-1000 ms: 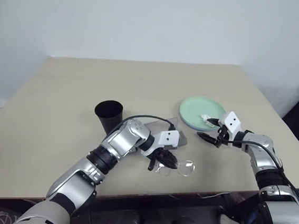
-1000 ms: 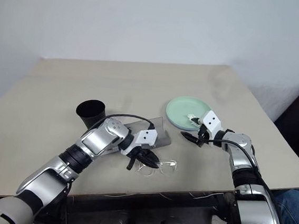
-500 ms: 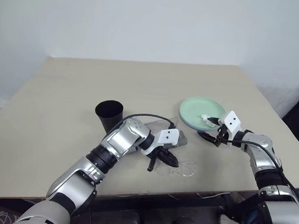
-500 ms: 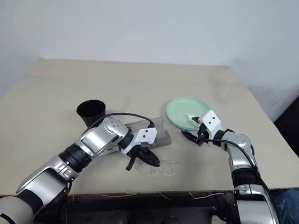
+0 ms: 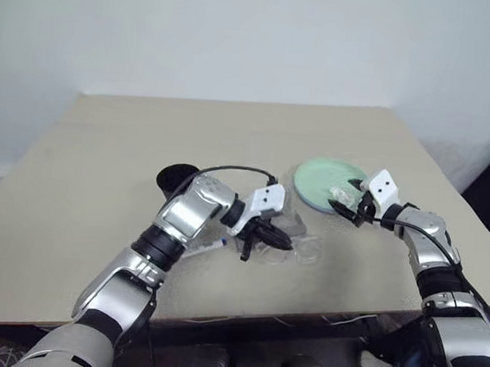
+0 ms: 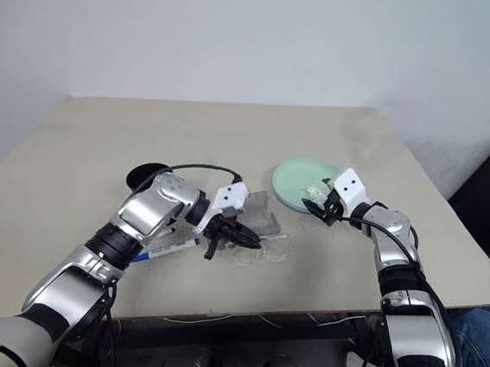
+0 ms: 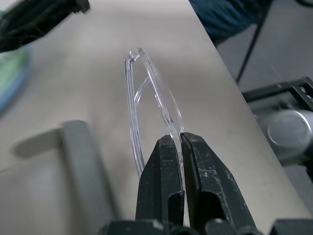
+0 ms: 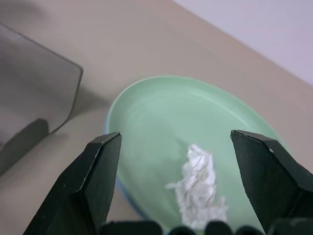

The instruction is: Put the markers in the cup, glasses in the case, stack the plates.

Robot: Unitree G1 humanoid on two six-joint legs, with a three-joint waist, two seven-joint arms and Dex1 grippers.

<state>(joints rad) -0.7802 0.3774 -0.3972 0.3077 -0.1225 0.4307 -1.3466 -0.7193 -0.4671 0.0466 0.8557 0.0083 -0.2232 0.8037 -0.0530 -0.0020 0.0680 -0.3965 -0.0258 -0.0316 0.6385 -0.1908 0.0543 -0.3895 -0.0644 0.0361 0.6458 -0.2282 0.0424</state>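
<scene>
Glasses [image 7: 146,93] pinched in left hand [image 7: 179,142], apparently above case [image 6: 255,215].

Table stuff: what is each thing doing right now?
glasses: pinched in the left gripper, lifted.
case: lid open, nothing seen inside.
cup: upright behind the left arm.
blue-capped marker: lying on the table.
green plate: stacked on the blue one, paper scrap on it.
right gripper: open above the green plate.

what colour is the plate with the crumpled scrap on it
Pale mint green plate, clearest in the right wrist view.
</scene>
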